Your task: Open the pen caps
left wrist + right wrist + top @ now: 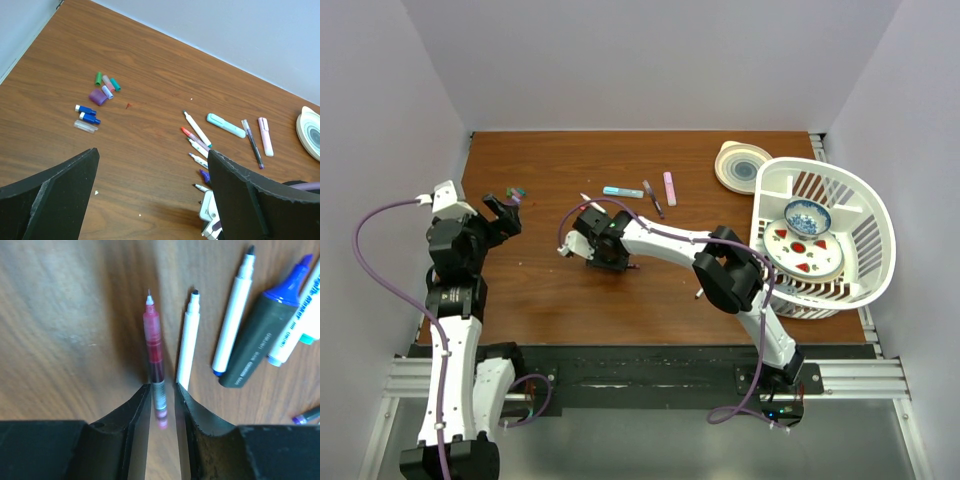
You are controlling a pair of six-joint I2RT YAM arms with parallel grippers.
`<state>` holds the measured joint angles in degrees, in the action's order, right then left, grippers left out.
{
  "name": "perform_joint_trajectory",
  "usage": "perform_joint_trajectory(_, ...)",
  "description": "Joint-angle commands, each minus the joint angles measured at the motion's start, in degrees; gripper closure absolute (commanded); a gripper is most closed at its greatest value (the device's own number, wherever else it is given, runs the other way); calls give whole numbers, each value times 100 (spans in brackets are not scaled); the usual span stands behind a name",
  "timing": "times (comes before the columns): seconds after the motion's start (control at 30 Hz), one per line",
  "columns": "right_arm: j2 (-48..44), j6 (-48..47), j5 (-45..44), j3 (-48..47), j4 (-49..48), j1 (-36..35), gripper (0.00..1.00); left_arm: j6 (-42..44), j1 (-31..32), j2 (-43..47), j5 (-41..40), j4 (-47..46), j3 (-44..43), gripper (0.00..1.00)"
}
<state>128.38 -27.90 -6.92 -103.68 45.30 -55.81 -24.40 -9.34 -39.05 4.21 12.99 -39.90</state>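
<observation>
Several loose pen caps (103, 89), green, pink, teal, purple and blue, lie in a cluster at the far left of the table; they also show in the top view (516, 192). My left gripper (152, 152) is wide open and empty, hovering near that cluster (503, 212). My right gripper (163, 387) is low over the table's middle (610, 260). Its jaws stand narrowly apart around the rear of an uncapped red pen (154, 340), which is blurred there. Beside it lie uncapped white pens (188, 337) and a dark highlighter (265, 335).
A teal highlighter (226, 125), a thin purple pen (252, 142) and a pink highlighter (266, 136) lie capped at the back. A white basket (865, 200) with dishes stands at the right, with a round lid (742, 165) to the left of its back corner.
</observation>
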Motion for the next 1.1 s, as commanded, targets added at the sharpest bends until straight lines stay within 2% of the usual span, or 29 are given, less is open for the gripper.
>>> perform_joint_trajectory(0.0, -67, 144, -319, -249, -118, 44, 71, 94, 3, 46, -52, -113, 26, 5)
perform_joint_trajectory(0.1, -172, 197, -249, -284, -127, 79, 70, 94, 12, 38, -43, -113, 35, 5)
perform_joint_trajectory(0.23, -304, 276, -100, -328, -74, 141, 62, 85, 3, 29, -8, -139, 61, 5)
perform_joint_trajectory(0.37, -506, 434, 365, -329, 40, 281, 59, 32, 12, -15, 97, -183, 123, 0)
perform_joint_trajectory(0.5, -805, 610, 945, -232, 102, 596, 58, -143, 3, -243, 422, -289, 281, 0)
perform_joint_trajectory(0.53, -884, 671, 1068, -180, 102, 685, 57, -170, 3, -313, 545, -306, 307, 0)
perform_joint_trajectory(0.73, -1280, 935, 2036, 14, -21, 1581, 57, -205, 38, -999, 2512, -876, 527, 0)
perform_joint_trajectory(0.77, -1289, 988, 2115, 6, -65, 1713, 57, -249, 99, -1104, 2924, -1069, 571, 0)
perform_joint_trajectory(0.87, -1193, 1251, 2457, -82, -223, 2362, 57, -416, 423, -1263, 3296, -1159, 711, 0)
perform_joint_trajectory(1.07, -446, 1516, 2582, -872, -153, 2856, 57, -583, 1732, -1386, 2691, -764, 703, 4)
